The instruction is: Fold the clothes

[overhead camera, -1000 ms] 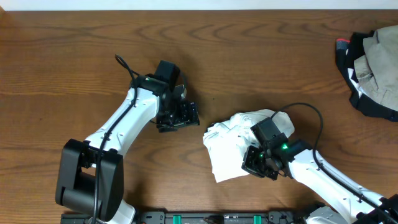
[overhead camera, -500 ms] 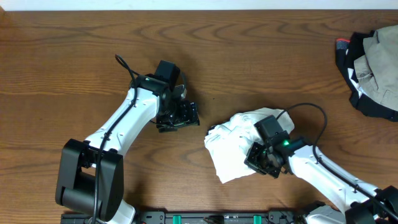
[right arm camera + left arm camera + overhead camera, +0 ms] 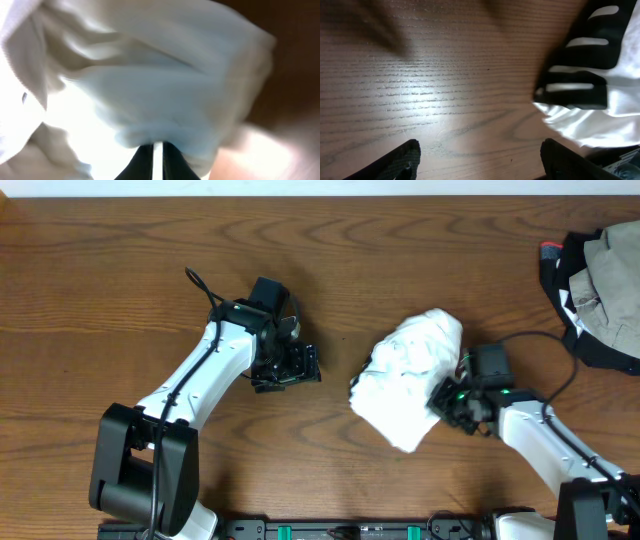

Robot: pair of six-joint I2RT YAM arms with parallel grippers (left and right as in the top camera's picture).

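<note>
Near the middle of the table (image 3: 120,280), on the robot's right, the right gripper (image 3: 447,397) presses into the side of the clothes (image 3: 405,375). In the wrist view its dark fingers (image 3: 142,162) stand almost together with only a thin sliver of white cloth between them, so it looks clenched on a fold of the fabric. The clothes lie as a loose, crumpled white bundle right of centre, touching that gripper, with their lower corner trailing toward the near edge. The cloth is thin and deeply creased and sags around the fingers, so I judge it light, very soft and without stiffness. It will drape and slide over itself, it cannot be pushed into shape, and a pinch on one layer may lift only that layer while the rest slips away. Nothing about it looks fragile. The better hold would be a true edge or corner, such as a hem or shoulder, taken at two well-separated points so the fabric can be drawn flat before any fold, but the bundle hides where those edges run. Farther in and to the left, the left gripper (image 3: 292,370) hovers low over bare wood, well apart from the bundle, with its jaws spread wide and nothing between them. Its camera catches black stripes (image 3: 580,90) on the garment's nearest side. At the far right edge lies a separate heap of dark and tan garments (image 3: 605,280), untouched.
</note>
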